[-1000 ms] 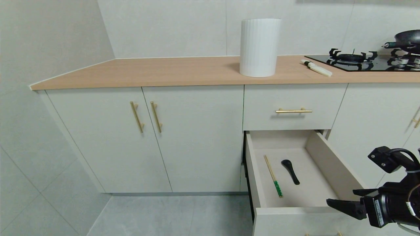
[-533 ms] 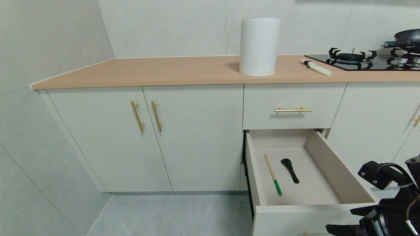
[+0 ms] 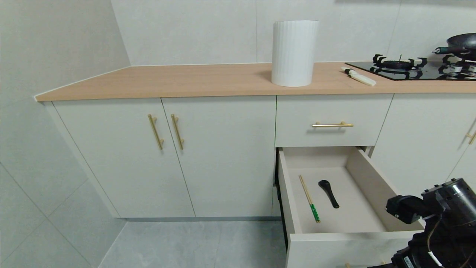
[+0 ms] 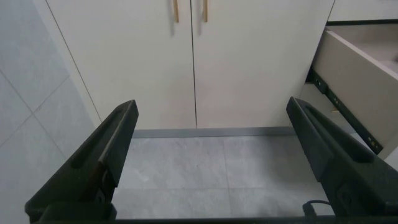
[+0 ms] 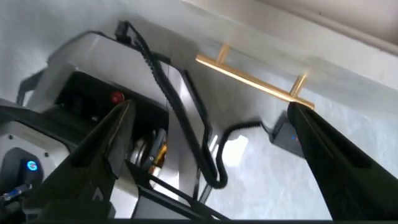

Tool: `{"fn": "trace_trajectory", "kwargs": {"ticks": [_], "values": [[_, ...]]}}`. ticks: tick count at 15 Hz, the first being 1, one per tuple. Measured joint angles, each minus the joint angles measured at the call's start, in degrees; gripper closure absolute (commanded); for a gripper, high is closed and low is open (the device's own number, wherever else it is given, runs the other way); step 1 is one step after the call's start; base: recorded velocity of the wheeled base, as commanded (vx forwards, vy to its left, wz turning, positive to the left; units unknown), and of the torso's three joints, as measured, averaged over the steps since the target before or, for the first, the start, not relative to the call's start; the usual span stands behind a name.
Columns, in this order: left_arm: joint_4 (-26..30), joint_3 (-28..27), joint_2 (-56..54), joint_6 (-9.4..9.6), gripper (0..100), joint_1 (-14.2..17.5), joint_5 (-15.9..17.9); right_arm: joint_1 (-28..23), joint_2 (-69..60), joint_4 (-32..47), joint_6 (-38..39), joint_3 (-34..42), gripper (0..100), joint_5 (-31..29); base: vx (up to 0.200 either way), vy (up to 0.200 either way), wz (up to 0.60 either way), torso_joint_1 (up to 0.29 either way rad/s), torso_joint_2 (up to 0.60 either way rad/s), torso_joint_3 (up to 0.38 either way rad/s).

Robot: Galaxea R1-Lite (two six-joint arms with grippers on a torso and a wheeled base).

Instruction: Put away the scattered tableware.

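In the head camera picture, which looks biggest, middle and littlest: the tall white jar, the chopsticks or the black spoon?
1. Tall white jar on the counter: by far the largest.
2. Chopsticks in the open drawer: longer than the spoon, though thinner.
3. Black spoon beside them: the shortest.

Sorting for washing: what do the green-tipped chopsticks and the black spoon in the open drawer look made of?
Green-tipped tan chopsticks: likely bamboo or wood, with matte tan shafts and painted green ends. Small black spoon: plastic or glazed ceramic, uniform black; cannot tell which.
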State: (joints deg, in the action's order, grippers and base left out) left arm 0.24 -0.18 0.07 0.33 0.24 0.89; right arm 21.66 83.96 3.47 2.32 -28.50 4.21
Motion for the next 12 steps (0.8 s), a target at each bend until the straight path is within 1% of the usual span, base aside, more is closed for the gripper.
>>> {"fn": "trace_trajectory", "kwargs": {"ticks": [2,7,9,12], "values": [[0.00,0.00,0.00,0.02,0,0.00,0.00,-0.30,1.95,0.46,0.17,-0.63,0,-1.30,0.000,0.000,0.00,0.000,0.00,0.000],[0.02,0.00,0.00,0.02,0,0.00,0.00,-3.08,5.90,0.11,1.18,-2.34,0,-4.25,0.000,0.000,0.00,0.000,0.00,0.000],[0.02,0.00,0.00,0.00,0,0.00,0.00,-3.39,7.77,0.05,4.50,-3.41,0,-6.78,0.000,0.000,0.00,0.000,0.00,0.000],[0.00,0.00,0.00,0.00,0,0.00,0.00,-3.47,10.31,-0.44,7.36,-5.03,0,-7.75,0.000,0.000,0.00,0.000,0.00,0.000]]}}
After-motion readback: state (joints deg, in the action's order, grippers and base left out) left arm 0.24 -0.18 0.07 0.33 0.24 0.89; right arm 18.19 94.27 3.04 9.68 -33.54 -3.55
